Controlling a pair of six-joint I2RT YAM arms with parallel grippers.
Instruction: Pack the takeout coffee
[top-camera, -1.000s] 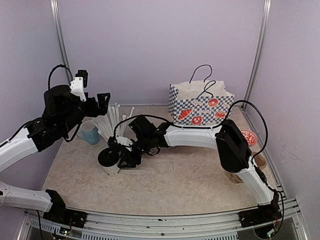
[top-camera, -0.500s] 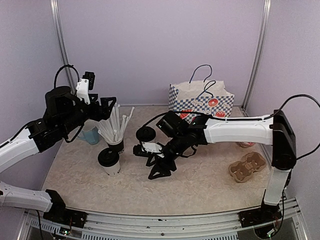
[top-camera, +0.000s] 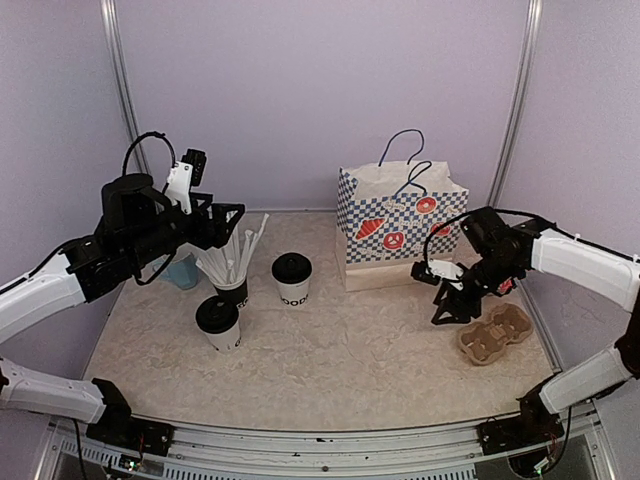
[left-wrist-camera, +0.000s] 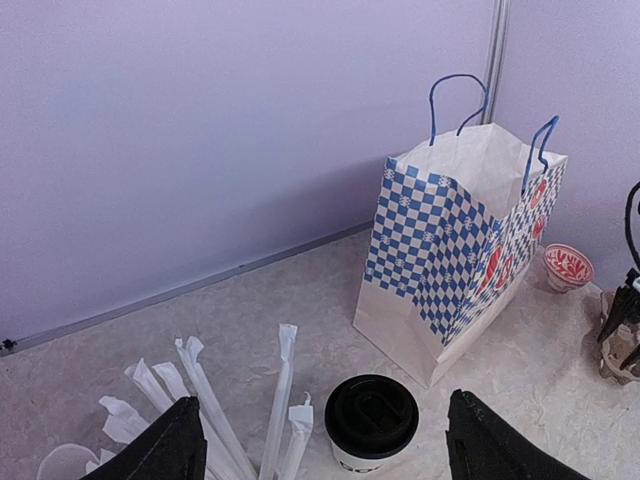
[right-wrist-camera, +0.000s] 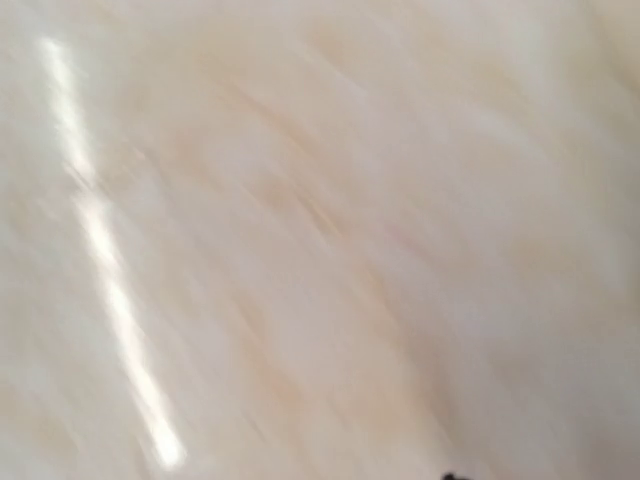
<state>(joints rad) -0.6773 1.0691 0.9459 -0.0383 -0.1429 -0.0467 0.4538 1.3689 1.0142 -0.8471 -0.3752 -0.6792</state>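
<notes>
- The beige marbled table (top-camera: 350, 365) carries everything.
- At the left stands a light-blue mug (top-camera: 182, 270), with a black cup of straws (top-camera: 232, 290) near it.
- Two white, black-lidded paper cups stand upright. The front cup (top-camera: 218, 325) is just beside the straws and the back cup (top-camera: 292, 280) is to their right.
- A checkered paper bag (top-camera: 400, 235) stands at the back.
- At the right lie a cardboard cup carrier (top-camera: 495, 335) and a small red bowl (left-wrist-camera: 568, 266).

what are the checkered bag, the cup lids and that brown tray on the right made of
Checkered bag: paper with a matte finish, judging by the crisp folds and the creased white rim.
Cup lids: probably black plastic, with a slight sheen and moulded ridges on top.
Brown tray: looks like moulded pulp or cardboard, dull and rough, with rounded wells.
</notes>
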